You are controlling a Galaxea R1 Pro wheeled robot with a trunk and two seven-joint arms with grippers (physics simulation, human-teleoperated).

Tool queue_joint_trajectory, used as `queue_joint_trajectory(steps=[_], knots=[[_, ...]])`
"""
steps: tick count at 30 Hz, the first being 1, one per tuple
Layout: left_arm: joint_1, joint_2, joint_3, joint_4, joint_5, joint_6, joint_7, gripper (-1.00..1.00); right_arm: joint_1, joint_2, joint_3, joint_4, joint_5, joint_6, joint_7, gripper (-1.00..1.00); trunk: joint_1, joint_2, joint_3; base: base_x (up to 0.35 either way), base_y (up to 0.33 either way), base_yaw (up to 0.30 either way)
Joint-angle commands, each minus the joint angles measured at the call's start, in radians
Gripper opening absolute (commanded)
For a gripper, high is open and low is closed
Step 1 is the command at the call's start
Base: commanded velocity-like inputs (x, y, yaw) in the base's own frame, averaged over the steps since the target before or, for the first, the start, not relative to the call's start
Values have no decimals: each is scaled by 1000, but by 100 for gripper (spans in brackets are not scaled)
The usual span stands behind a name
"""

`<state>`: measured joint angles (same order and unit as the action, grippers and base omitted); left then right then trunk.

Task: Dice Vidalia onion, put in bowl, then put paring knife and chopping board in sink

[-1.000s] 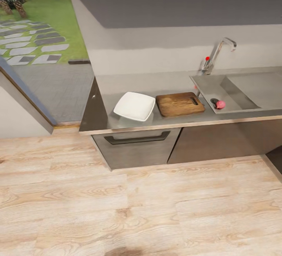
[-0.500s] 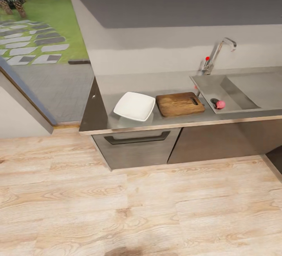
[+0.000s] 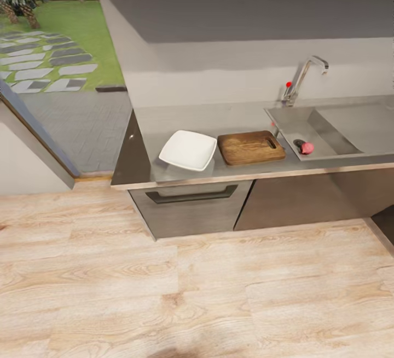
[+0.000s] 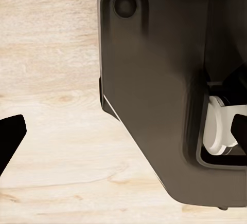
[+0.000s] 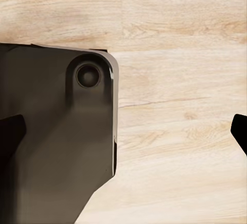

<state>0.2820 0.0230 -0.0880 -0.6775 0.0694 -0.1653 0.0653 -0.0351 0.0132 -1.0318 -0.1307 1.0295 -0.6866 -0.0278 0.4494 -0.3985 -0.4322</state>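
The Vidalia onion [image 3: 307,148] is a small pinkish-red ball lying in the sink [image 3: 328,128], at the basin's near left corner beside the dark drain. Left of the sink, the brown chopping board [image 3: 250,147] lies flat on the grey countertop [image 3: 164,122], its handle slot toward the sink. The white bowl [image 3: 188,150] sits just left of the board. A thin dark sliver at the board's far right corner may be the paring knife [image 3: 276,132]; it is too small to be sure. Both my left gripper [image 4: 123,131] and right gripper [image 5: 123,131] are open over the wood floor, holding nothing.
A chrome faucet [image 3: 301,79] with a red knob stands behind the sink. Dark lower cabinets [image 3: 191,205] sit under the counter, with a stretch of light wood floor [image 3: 197,292] between me and them. A glass opening onto a paved garden [image 3: 49,62] is at the left.
The whole head view has shifted slightly, so the camera moved. Nothing on the countertop or in the sink has moved.
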Motion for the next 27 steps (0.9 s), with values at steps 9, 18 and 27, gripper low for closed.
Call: queue_joint_trajectory(steps=[9,18,27], knots=[[0,0,-6,7,7,-2,7,100,0,1,-7,-1,11,-2,-3,100,1,-1,13,0,-6,0],[0,0,-6,7,7,-2,8,100,0,1,-6,-1,14,3,-6,100,1,-1,25,0,-228,0],[0,0,-6,7,7,-2,8,100,0,4,0,6,13,8,-5,100,1,-1,26,0,-233,0]])
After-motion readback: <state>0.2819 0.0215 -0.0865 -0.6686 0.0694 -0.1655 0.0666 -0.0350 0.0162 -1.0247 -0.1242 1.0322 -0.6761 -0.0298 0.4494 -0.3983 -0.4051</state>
